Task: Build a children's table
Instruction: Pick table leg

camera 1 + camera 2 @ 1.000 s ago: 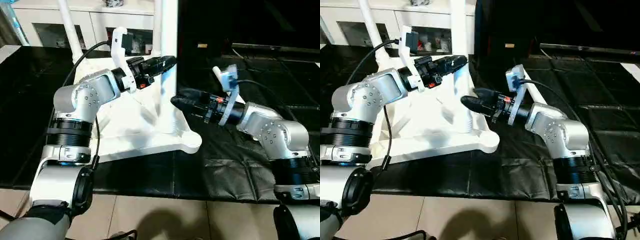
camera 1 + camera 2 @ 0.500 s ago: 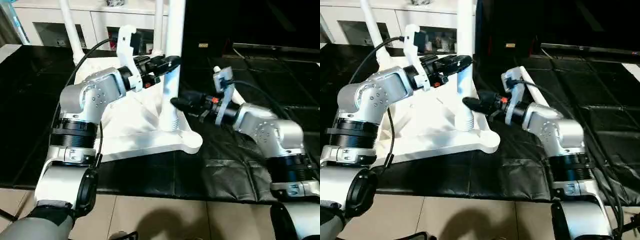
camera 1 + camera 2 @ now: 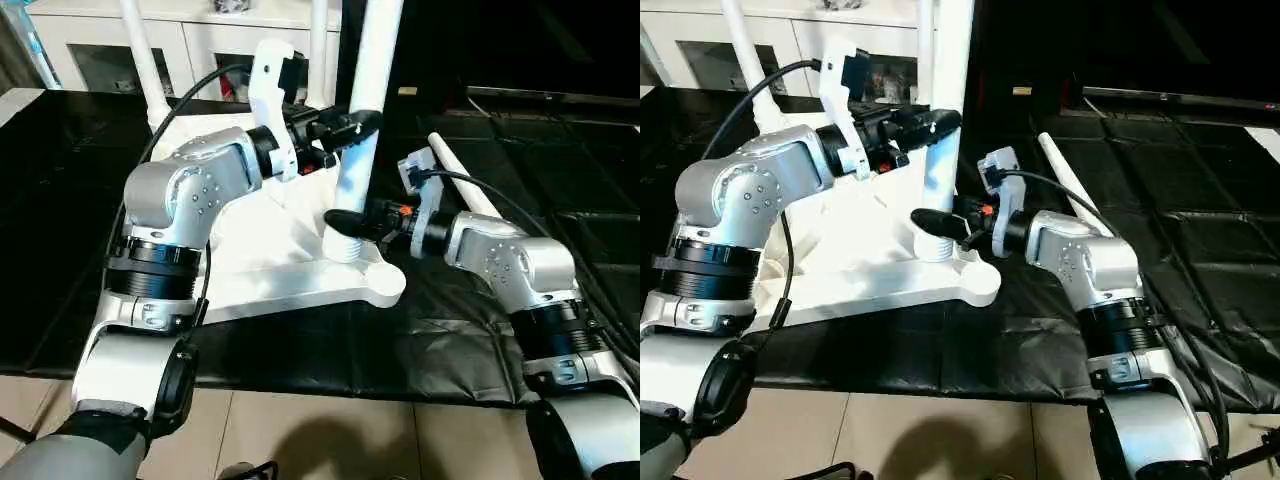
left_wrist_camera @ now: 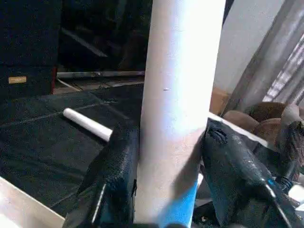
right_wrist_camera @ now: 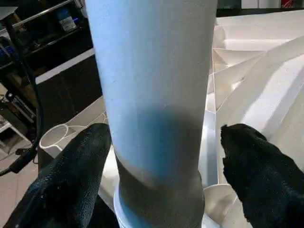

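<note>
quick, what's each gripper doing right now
Left gripper: shut on the upright white tapered plastic leg.
Right gripper: open, fingers on either side of the same leg's base, not touching.

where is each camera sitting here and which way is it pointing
Left eye view: on the head, looking forward and down at the tabletop on the black mat; both silver forearms show.
Right eye view: beside it, same scene slightly shifted.
Left wrist view: on the left wrist, looking along the left gripper, closed on the upright leg.
Right wrist view: on the right wrist, looking along the right gripper, open around that leg's base.
Shared: both wrist views show the same upright leg; a loose leg lies on the mat.
</note>
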Robot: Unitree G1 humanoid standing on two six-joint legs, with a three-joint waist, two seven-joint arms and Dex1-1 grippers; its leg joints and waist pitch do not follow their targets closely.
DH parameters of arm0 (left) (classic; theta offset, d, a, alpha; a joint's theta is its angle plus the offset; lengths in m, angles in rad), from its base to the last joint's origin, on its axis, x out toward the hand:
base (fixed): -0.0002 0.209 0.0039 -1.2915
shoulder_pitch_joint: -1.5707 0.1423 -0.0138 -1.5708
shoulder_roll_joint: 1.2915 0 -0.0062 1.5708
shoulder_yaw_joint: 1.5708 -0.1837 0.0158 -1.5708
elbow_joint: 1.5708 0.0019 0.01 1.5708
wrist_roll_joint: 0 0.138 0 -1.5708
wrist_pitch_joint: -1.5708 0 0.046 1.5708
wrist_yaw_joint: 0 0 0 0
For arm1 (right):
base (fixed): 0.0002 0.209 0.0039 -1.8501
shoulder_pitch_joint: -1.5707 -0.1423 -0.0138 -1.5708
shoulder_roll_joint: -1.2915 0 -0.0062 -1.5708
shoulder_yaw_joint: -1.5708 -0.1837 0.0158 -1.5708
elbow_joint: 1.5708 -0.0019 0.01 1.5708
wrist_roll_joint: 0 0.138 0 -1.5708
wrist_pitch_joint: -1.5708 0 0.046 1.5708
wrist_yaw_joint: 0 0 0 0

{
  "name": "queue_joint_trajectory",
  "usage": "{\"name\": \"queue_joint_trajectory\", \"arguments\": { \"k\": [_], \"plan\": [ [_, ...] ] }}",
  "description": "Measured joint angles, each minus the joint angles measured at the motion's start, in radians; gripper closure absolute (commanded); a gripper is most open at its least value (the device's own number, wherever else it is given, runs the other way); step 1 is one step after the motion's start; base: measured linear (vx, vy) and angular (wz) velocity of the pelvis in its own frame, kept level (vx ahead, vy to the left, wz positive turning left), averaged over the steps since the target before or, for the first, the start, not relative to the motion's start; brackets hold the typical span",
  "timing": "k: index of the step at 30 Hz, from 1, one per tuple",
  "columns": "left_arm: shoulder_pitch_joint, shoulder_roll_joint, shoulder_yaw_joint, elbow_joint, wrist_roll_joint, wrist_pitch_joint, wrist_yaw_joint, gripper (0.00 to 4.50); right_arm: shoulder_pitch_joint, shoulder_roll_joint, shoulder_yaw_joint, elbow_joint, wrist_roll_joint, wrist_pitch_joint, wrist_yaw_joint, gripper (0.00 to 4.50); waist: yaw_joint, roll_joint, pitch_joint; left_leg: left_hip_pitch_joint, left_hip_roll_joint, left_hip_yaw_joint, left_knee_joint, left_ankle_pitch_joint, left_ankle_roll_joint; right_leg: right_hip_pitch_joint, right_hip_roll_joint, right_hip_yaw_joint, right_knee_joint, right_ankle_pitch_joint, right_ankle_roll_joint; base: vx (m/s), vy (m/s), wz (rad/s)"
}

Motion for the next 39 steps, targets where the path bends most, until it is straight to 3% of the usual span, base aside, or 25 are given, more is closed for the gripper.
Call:
{"name": "queue_joint_trajectory", "arguments": {
  "k": [24,36,37,39],
  "plan": [
    [0.002,0.007,-0.036,-0.024,0.008,0.013,-0.040,2.70,-0.024,0.022,0.001,0.017,-0.009,0.000,0.037,2.50,0.000,0.000,0.000,0.000,0.000,0.000,0.000,0.000,0.000,0.000,0.000,0.000,0.000,0.000,0.000,0.000,0.000,0.00],
    [0.002,0.000,-0.030,-0.041,0.004,0.043,-0.040,2.70,-0.025,0.023,0.001,0.017,-0.003,0.010,0.048,2.56,-0.001,0.000,0.000,0.000,0.000,0.000,0.000,0.000,0.000,0.000,0.000,0.000,0.000,0.000,0.000,0.000,0.000,0.00],
    [0.002,-0.003,-0.027,-0.041,0.000,0.047,-0.040,2.14,-0.025,0.024,0.001,0.016,-0.003,0.010,0.048,2.56,-0.001,0.000,0.000,0.000,0.000,0.000,0.000,0.000,0.000,0.000,0.000,0.000,0.000,0.000,0.000,0.000,0.000,0.00],
    [0.002,-0.009,-0.004,-0.042,-0.035,0.071,-0.042,2.00,-0.026,0.025,0.001,0.013,0.002,0.008,0.049,2.56,-0.001,0.000,0.000,0.000,0.000,0.000,0.000,0.000,0.000,0.000,0.000,0.000,0.000,0.000,0.000,0.000,0.000,0.00]
  ]
}}
